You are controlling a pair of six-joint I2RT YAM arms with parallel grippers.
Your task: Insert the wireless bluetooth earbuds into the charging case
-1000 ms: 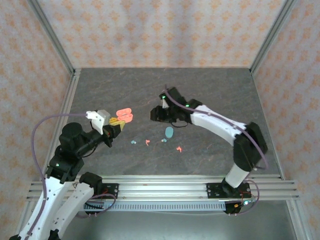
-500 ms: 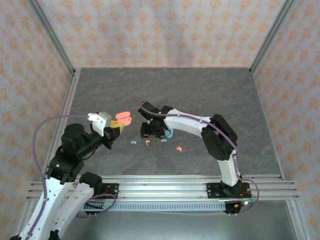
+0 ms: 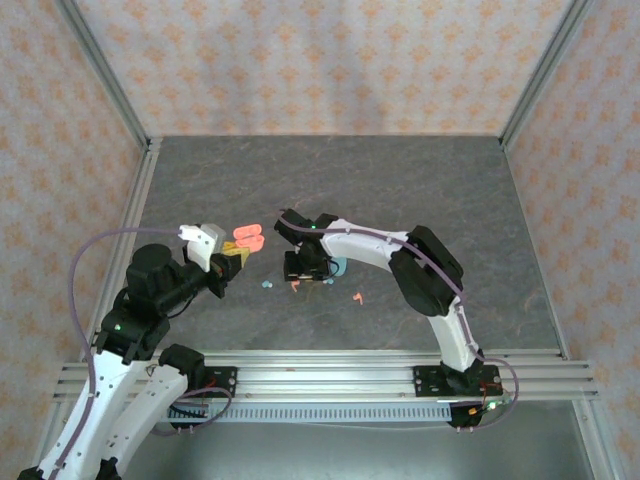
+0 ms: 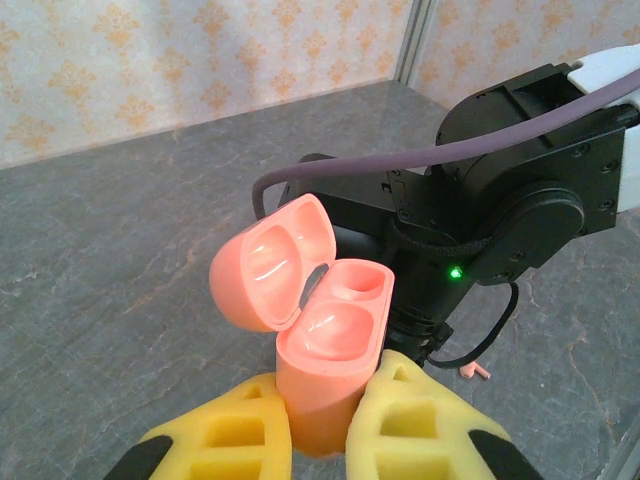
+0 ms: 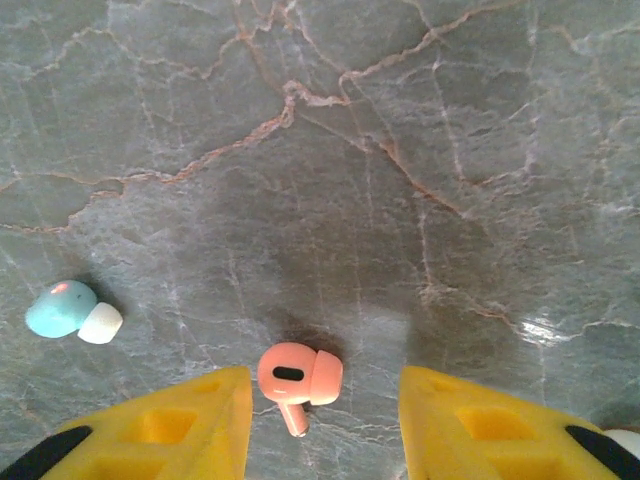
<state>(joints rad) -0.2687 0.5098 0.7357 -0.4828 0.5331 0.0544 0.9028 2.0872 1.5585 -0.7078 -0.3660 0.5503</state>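
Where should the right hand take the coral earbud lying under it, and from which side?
Grip the coral earbud by its rounded head, coming straight down from above. It lies flat on the table, and the head is its widest part; the thin stem would likely slip. The open right hand hangs over it, its fingers to either side.

The coral charging case [image 4: 335, 330] is held upright in the left gripper [image 4: 325, 385], lid open, wells apparently empty. A coral earbud [image 5: 298, 375] lies on its side, with a teal earbud [image 5: 70, 311] well apart.
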